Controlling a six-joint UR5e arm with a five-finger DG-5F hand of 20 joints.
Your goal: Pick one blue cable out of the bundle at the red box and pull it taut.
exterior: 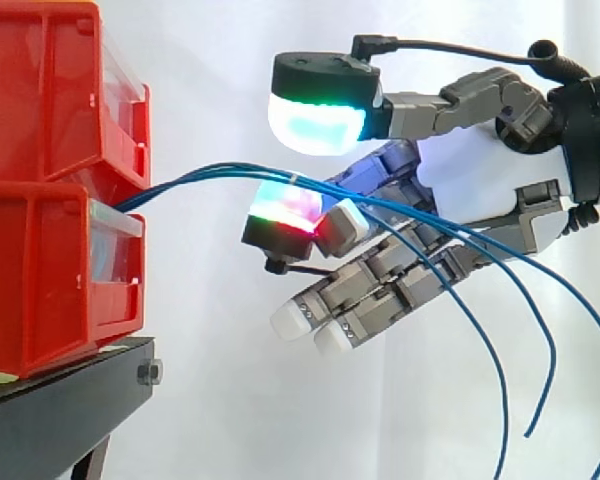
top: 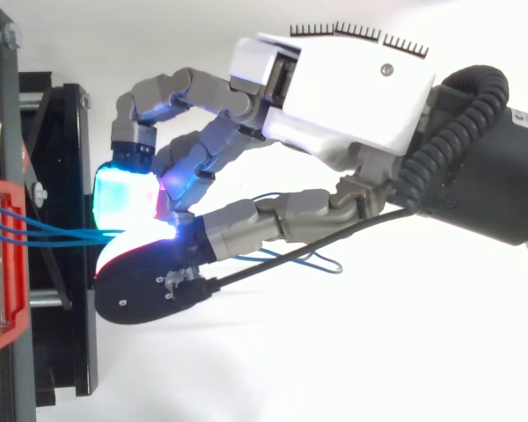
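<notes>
There is one hand point(top: 352, 88). In front of it there are two red bins point(exterior: 40, 110), one on top of the other. Under the bins there is one black stand point(exterior: 60, 405). I count three blue cables point(exterior: 210, 176) running past the hand. Three loose ends hang down below it.

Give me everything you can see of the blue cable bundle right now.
The blue cables are several thin, smooth strands leaving from between the stacked red boxes as a tight bundle. They arch gently rightward, pass under the robot hand's green-glowing pad with a gap, and seem to brush the red-glowing pad. Past it they fan out and droop in slack curves, one end hanging free.
</notes>
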